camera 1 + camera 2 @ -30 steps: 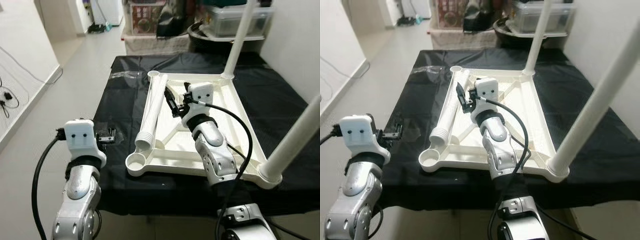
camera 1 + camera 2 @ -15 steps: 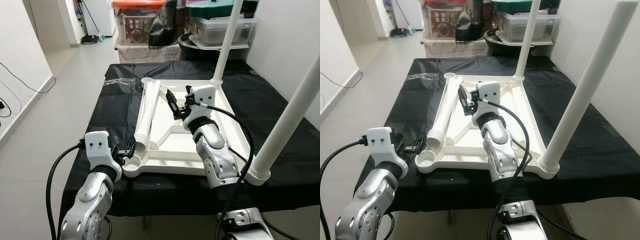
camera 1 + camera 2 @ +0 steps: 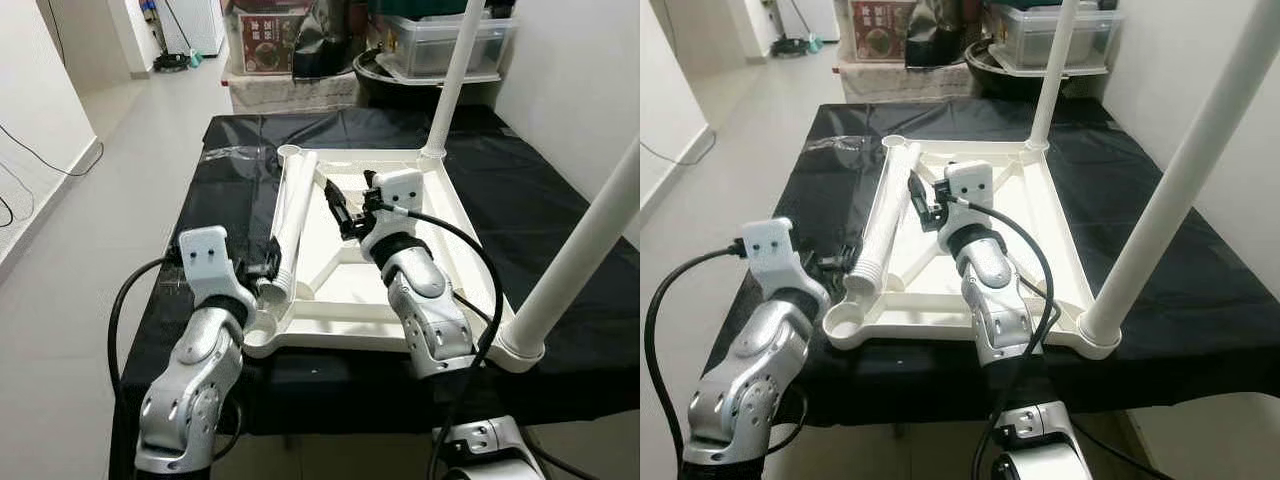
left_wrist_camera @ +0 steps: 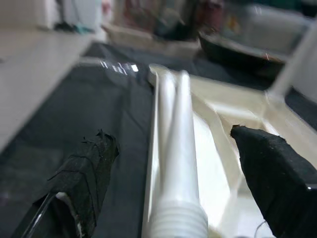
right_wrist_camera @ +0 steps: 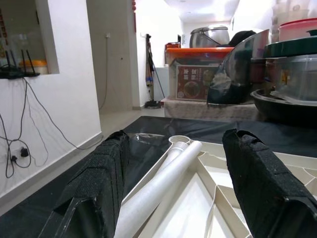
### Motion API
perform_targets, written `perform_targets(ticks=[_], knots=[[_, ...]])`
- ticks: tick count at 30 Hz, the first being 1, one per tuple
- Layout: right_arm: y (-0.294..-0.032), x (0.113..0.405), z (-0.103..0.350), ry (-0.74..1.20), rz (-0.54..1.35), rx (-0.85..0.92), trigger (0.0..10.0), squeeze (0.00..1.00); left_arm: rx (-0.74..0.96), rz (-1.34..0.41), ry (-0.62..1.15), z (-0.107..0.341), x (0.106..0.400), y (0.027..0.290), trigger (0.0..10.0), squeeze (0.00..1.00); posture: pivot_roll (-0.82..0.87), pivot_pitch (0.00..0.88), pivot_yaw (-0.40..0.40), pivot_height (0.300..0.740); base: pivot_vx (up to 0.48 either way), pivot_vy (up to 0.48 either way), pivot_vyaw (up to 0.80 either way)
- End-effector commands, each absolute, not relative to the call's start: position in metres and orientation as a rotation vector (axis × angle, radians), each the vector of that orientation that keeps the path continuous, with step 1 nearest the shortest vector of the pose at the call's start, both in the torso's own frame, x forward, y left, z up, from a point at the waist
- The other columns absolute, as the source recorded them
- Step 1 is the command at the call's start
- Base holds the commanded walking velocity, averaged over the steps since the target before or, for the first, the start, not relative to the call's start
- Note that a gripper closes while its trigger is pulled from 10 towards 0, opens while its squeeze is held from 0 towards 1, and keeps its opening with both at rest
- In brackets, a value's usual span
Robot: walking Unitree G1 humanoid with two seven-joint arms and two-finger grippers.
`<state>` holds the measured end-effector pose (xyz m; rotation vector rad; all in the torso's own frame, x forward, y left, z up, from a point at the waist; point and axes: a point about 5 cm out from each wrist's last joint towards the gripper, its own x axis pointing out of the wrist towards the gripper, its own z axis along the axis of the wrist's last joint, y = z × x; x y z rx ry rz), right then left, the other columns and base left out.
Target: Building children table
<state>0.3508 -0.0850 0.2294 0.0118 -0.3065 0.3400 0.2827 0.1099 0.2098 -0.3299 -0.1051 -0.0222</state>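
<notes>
Left eye view: white table frame [image 3: 440,235] lies upside down on a tabletop [image 3: 560,215] covered in black cloth. Two legs are already mounted and stand upright: far leg [image 3: 452,75] at the far right corner, near leg [image 3: 585,250] at the near right corner. A loose leg [image 3: 292,220] lies flat along the frame's left side, threaded end toward the robot, next to the empty near-left socket [image 3: 258,335].

Left gripper [image 3: 268,272] sits at the threaded end of the loose leg, jaws wide; left wrist view shows the leg running between the two fingers [image 4: 84,173], no contact visible.

Right gripper [image 3: 338,208] hovers over the frame's middle, just right of the loose leg, jaws wide, holding nothing.

Storage boxes [image 3: 440,40] are stacked behind the tabletop.
</notes>
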Motion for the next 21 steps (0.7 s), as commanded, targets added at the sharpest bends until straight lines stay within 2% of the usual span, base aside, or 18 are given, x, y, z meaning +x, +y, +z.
perform_targets(ticks=[1,10,11,15,21], knots=[[-0.085,0.350,0.224,-0.282,0.339,0.021,10.0,0.00,-0.464,0.023,-0.025,0.196,0.272,0.092,10.0,0.00,0.07,0.089,-0.004,0.740,0.000,0.000,0.00],[-0.088,0.351,0.223,-0.277,0.333,0.017,10.0,0.00,-0.566,0.019,0.030,0.193,0.267,0.079,10.0,0.00,0.07,0.088,-0.004,0.740,0.000,0.000,0.00],[-0.089,0.352,0.223,-0.275,0.329,0.017,10.0,0.00,-0.633,0.017,0.072,0.188,0.264,0.072,10.0,0.00,0.07,0.083,-0.002,0.740,0.000,0.000,0.00],[-0.091,0.354,0.223,-0.273,0.324,0.013,10.0,0.00,-0.687,0.006,0.152,0.173,0.259,0.063,10.0,0.00,0.07,0.080,-0.002,0.740,0.000,0.000,0.00],[-0.093,0.356,0.221,-0.270,0.319,0.003,10.0,0.00,-0.720,0.022,0.231,0.155,0.255,0.064,10.0,0.00,0.07,0.077,-0.004,0.740,0.000,0.000,0.00]])
